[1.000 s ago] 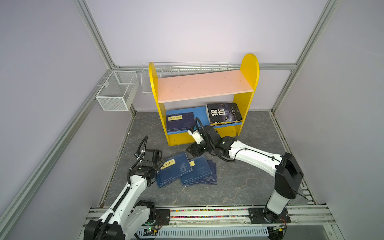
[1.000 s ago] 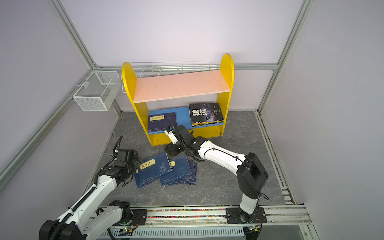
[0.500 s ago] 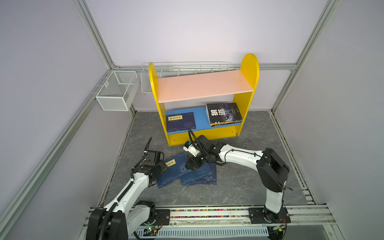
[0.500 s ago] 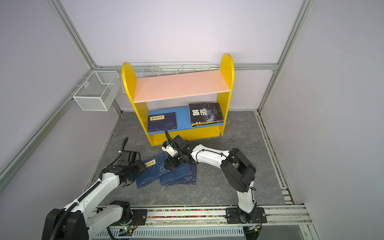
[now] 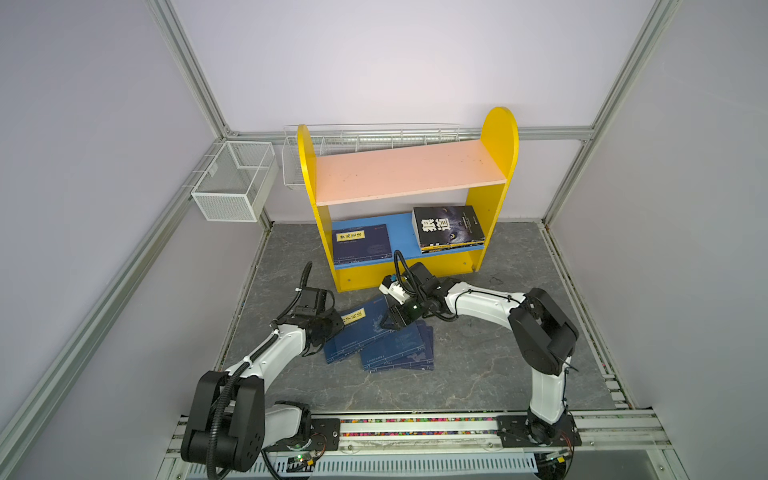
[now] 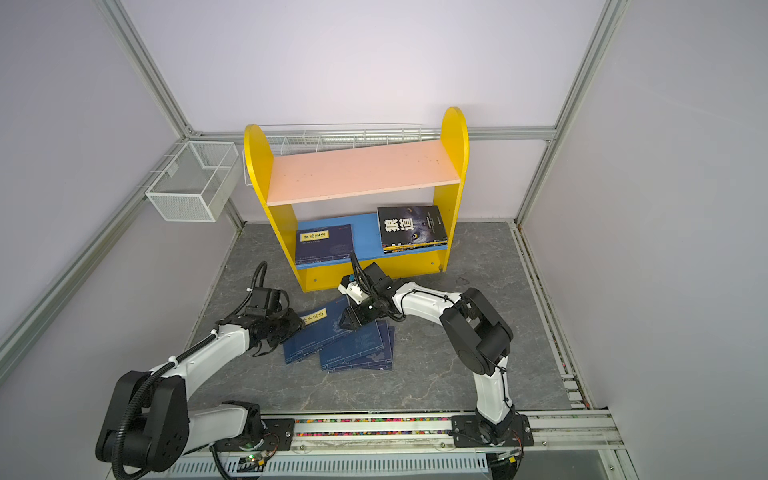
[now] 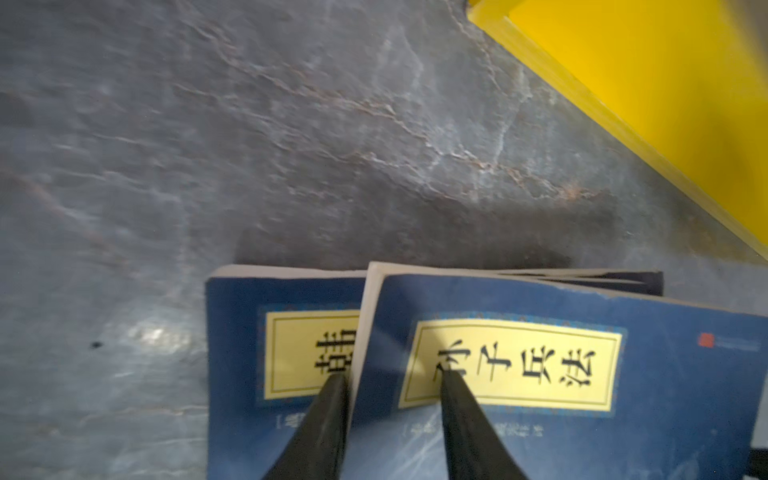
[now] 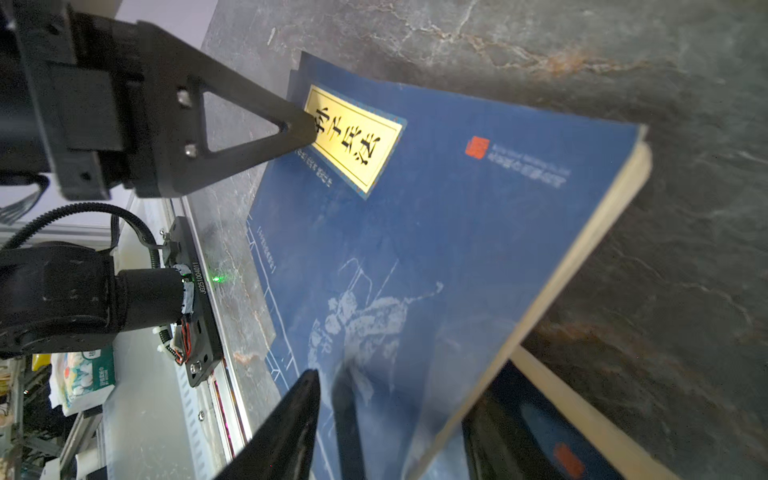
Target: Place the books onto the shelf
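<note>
On floor point(image 5: 478, 365): navy paperbacks point(image 5: 399, 353), four or more.
Shelf point(image 5: 500, 137): one navy book point(image 5: 360, 245), one black stack point(image 5: 449, 226).
Left gripper point(image 7: 392, 376): unclenched, astride top paperback point(image 5: 365, 330).
Right gripper point(image 5: 390, 322): likewise.

navy-blue covers, yellow title labels with black characters on the near books point(image 5: 357, 337). same navy and yellow on the left shelved book point(image 5: 360, 245). black cover, white characters on the right shelved book point(image 5: 449, 226). yellow sides, pink top, blue bottom on the shelf point(image 5: 498, 137). dark grey marbled floor point(image 5: 478, 374).
</note>
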Robot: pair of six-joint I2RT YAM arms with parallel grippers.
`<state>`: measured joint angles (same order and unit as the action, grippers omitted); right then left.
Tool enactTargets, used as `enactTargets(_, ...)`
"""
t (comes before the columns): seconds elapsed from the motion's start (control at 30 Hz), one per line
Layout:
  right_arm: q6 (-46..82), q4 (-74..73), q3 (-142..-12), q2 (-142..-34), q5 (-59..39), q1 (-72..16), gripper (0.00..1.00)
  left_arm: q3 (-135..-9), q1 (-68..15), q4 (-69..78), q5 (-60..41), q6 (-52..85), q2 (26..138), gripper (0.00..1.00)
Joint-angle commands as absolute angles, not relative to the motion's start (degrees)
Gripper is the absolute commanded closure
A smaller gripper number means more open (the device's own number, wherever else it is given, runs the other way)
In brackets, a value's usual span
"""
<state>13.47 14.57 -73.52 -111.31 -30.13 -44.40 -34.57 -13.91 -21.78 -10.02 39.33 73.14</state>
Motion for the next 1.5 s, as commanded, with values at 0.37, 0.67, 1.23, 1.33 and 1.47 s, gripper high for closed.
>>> enactTargets(0.37, 18.0, 6.52, -65.21, -102.67, -26.79, -41.59, 0.46, -38.58, -20.48, -21.79, -18.08, 35.07, 77.0, 0.67)
enactTargets(0.67, 21.74, -0.52, -61.6, -99.88, -33.05, -39.95, 0.87, -39.0, -21.73, -19.38, -20.39, 34.44, 76.86, 0.68)
enactTargets(1.23, 38.39, -20.75, -51.07, -83.82, -45.79, -27.57, 0.93, -34.45, -15.23, 0.35, -37.67, 42.46, 59.01, 0.15)
enactTargets(1.33, 42.74, -27.26, -50.76, -84.04, -47.47, -27.33, 0.93, -34.62, -15.38, 1.23, -40.54, 42.63, 60.34, 0.16)
enactTargets(1.47, 48.59, -34.95, -50.72, -85.36, -48.78, -27.24, 0.93, -34.16, -15.98, 4.89, -43.02, 43.61, 60.75, 0.18)
